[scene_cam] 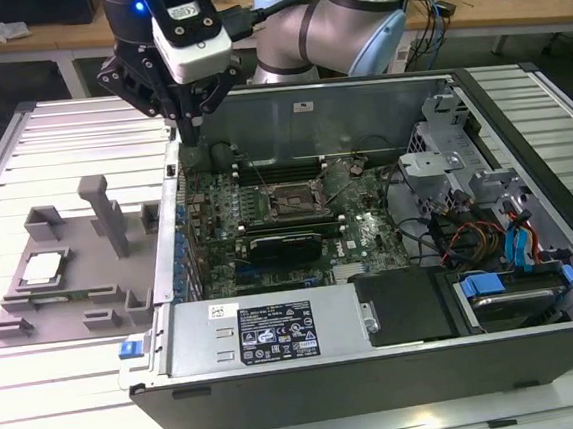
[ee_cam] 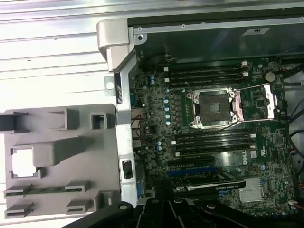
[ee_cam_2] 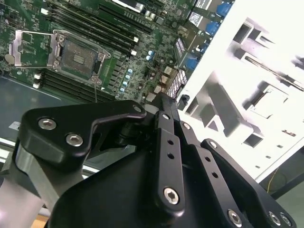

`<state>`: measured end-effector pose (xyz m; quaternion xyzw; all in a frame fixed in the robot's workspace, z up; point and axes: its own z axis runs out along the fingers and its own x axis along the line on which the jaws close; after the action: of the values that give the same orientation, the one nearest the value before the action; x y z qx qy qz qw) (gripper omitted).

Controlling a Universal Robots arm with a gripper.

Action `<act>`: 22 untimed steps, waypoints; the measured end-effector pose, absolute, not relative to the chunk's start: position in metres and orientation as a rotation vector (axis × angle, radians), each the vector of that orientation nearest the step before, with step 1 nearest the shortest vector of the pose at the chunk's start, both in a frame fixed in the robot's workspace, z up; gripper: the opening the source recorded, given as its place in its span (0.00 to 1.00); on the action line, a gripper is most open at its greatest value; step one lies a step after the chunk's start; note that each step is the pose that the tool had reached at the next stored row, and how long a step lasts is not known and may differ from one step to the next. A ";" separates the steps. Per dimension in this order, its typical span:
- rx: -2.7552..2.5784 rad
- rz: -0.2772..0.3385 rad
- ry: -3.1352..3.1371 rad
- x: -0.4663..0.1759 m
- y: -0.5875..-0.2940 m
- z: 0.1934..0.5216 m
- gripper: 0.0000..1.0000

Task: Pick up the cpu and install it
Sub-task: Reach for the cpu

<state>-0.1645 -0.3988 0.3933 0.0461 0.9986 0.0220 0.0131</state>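
The cpu (scene_cam: 42, 268) is a small silver square lying flat in a pocket of the grey fixture tray (scene_cam: 83, 293), at the exterior view's left, outside the computer case. In the first wrist view the cpu (ee_cam: 22, 162) shows as a bright square in the tray (ee_cam: 57, 156). The open socket (scene_cam: 294, 204) sits mid-motherboard with its metal frame lifted; both wrist views show the socket (ee_cam: 212, 108) (ee_cam_2: 78, 56). My gripper (scene_cam: 190, 133) hangs above the case's far corner by the tray, pointing down, shut and holding nothing. It is well above and behind the cpu.
The open computer case (scene_cam: 278, 341) lies on a slatted metal table (scene_cam: 20, 147). Its side wall (scene_cam: 173, 234) stands between tray and motherboard. An upright post (scene_cam: 106, 215) rises from the tray. Cables and drive bays (scene_cam: 491, 257) fill the case at the exterior view's right.
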 end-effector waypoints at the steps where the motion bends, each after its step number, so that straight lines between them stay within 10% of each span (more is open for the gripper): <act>1: 0.143 0.069 3.111 -0.166 -0.399 0.393 0.11; 22: 0.143 0.069 3.108 -0.209 -0.399 0.393 0.11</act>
<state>-0.2088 -0.3988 0.3933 0.0460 0.9986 0.0221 0.0149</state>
